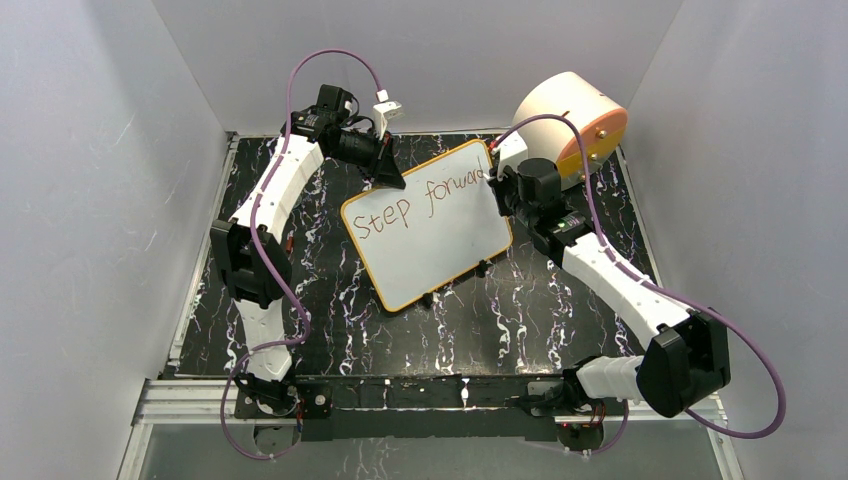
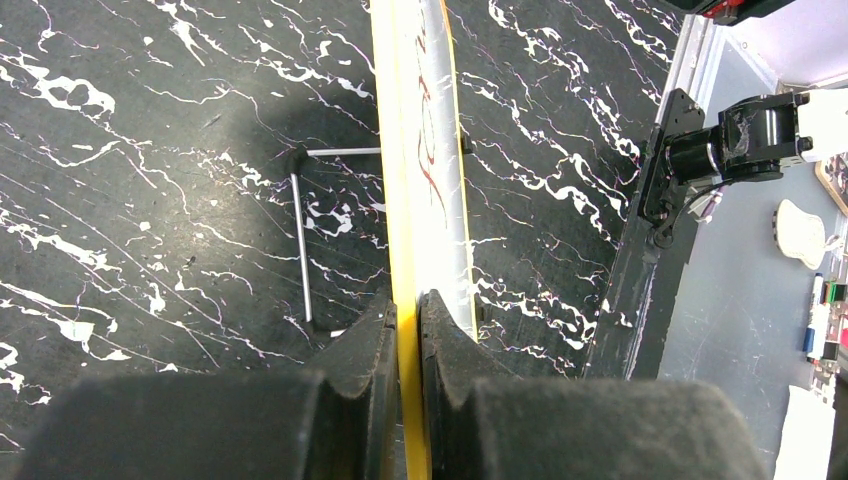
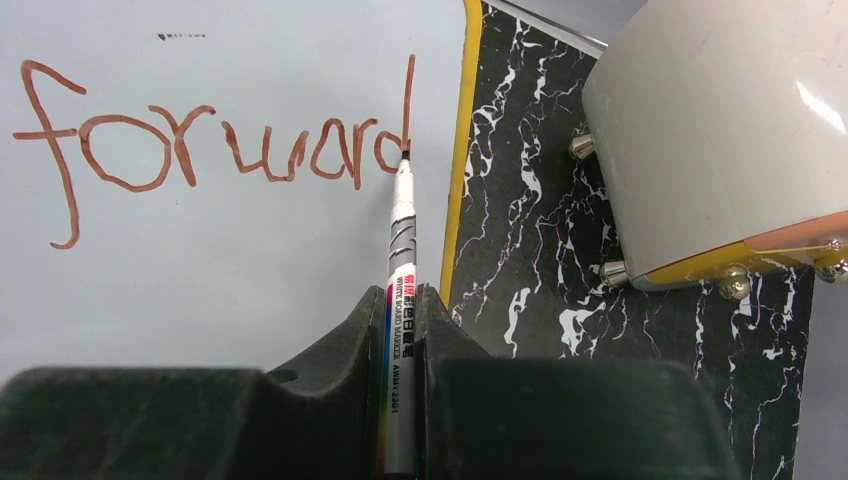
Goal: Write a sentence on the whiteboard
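Note:
The whiteboard (image 1: 430,235) with its orange-yellow frame lies tilted on the black marbled table. It bears the reddish-brown words "Step forward" (image 1: 415,207) in one line; "forward" shows close up in the right wrist view (image 3: 215,145). My left gripper (image 1: 388,170) is shut on the board's far left edge, pinching the yellow frame (image 2: 405,230) between its fingers (image 2: 370,340). My right gripper (image 1: 500,185) is shut on a silver whiteboard marker (image 3: 400,290). The marker's tip touches the board at the foot of the "d" stroke, close to the board's right frame (image 3: 458,150).
A round peach-and-orange drum (image 1: 570,125) stands at the back right, just behind my right gripper; it also shows in the right wrist view (image 3: 720,140). A stand of thin metal rods is on the table under the board. Grey walls enclose the table.

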Available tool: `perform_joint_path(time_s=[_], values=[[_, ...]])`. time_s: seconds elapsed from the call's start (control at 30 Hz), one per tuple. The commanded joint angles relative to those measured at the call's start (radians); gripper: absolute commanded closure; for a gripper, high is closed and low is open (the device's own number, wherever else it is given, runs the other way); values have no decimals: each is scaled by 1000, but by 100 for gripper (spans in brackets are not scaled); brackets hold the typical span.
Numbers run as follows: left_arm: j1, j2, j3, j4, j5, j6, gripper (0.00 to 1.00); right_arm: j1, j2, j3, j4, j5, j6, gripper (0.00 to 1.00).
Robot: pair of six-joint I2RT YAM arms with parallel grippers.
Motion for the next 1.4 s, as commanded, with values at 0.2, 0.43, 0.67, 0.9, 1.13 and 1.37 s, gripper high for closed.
perform_joint_path(time_s=[0.2, 0.43, 0.67, 0.9, 1.13, 1.37], values=[[-59, 19, -34, -76, -47, 95, 100, -3, -34, -15, 7, 58, 8, 100], [-59, 13, -35, -69, -59, 88, 100, -3, -66, -14, 15, 26, 9, 100], [-59, -29, -60, -13, -103, 60, 91, -3, -135, -24, -14, -8, 16, 100], [-59, -97, -76, 80, -149, 0, 59, 0, -174, -20, -50, -51, 19, 100], [-59, -249, -222, 286, -254, -133, 48, 7, -212, -27, -74, -74, 40, 100], [-46, -495, -506, 554, -452, -311, 42, 36, -242, -37, -98, -87, 68, 100]])
